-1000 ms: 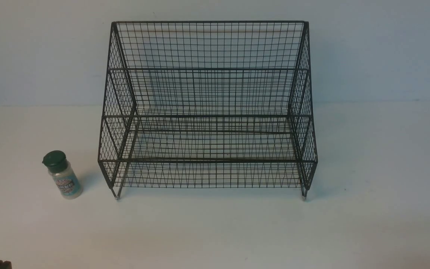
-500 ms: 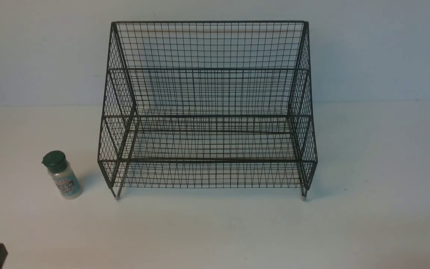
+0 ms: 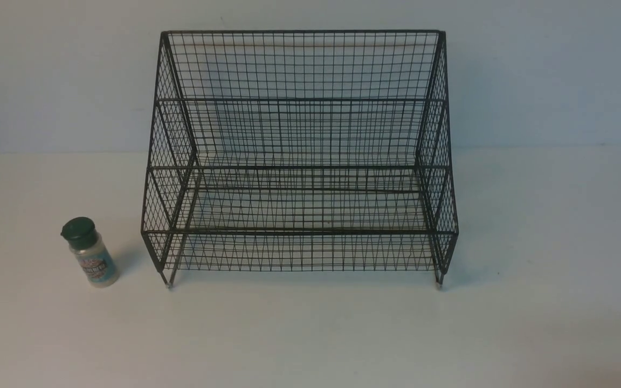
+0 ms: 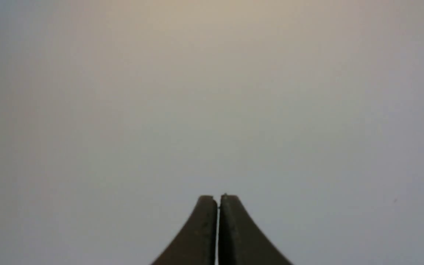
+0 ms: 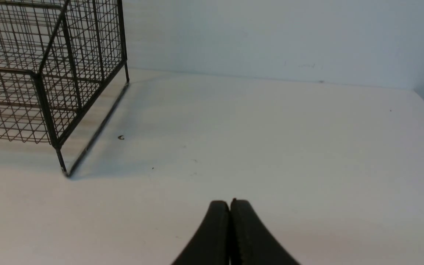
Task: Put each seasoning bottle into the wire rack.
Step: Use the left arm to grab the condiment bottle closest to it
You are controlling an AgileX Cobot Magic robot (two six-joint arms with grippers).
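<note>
Left claw (image 4: 218, 198) and right claw (image 5: 230, 204) are both sitting pressed together, pinching nothing. The seasoning bottle (image 3: 89, 252) is standing upright on the bench (image 3: 310, 334), out of the left claw's sight, outside the wire rack (image 3: 299, 161). I'm wanting that claw spreading early and closing below the cap (image 3: 78, 229).

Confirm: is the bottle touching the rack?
Apart. The front view shows the bottle standing upright off the left side of the rack, with a strip of bare table plainly visible between them.
</note>
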